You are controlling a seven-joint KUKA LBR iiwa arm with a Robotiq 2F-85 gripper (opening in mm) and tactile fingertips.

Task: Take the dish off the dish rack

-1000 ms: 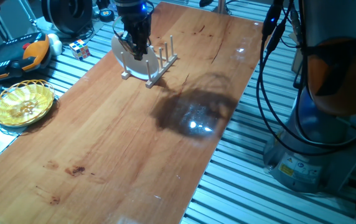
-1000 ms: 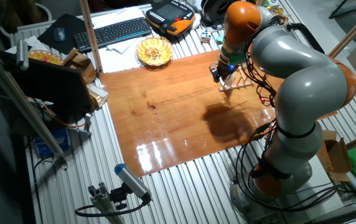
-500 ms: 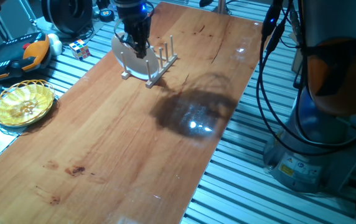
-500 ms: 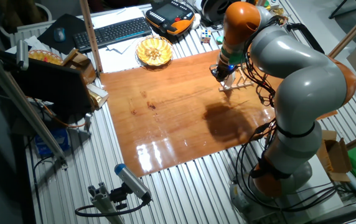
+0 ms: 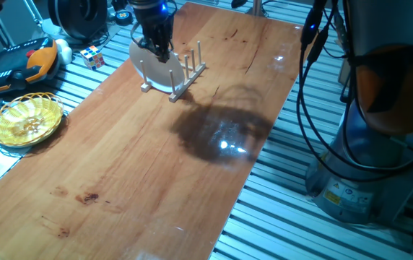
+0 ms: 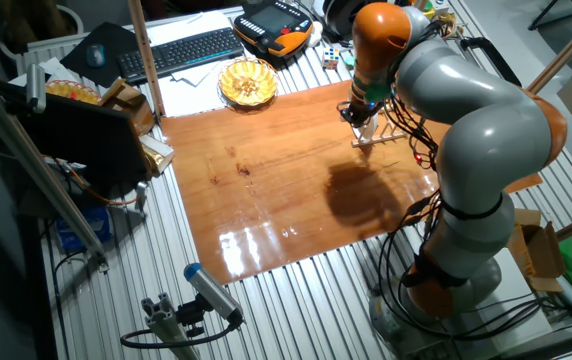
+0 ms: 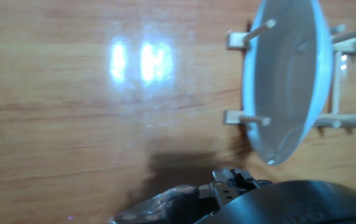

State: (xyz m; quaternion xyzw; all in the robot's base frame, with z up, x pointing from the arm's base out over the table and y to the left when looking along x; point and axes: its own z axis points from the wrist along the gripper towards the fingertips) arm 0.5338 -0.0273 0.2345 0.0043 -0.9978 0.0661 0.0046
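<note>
dish, a glossy white round plate [image 5: 154, 66], stood on edge between the pegs of the small light-wood rack [image 5: 186, 71], below and to one side of the black two-finger gripper [image 5: 157, 45], whose finger spacing i couldn't tell.

The tool [image 5: 156, 49] hides part of the dish [image 5: 156, 71]; its finger spread is unreadable.

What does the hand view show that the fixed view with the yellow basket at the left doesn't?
Only the hand view shows the dish's hollow face close up, standing on edge between the rack's pegs.

Only that fixed view shows the gripper at the dish's top edge, the basket, a Rubik's cube and most of the table. The finger spread cannot be told, nor whether the fingers are on the dish.

Both show dish, rack and the wooden tabletop.
</note>
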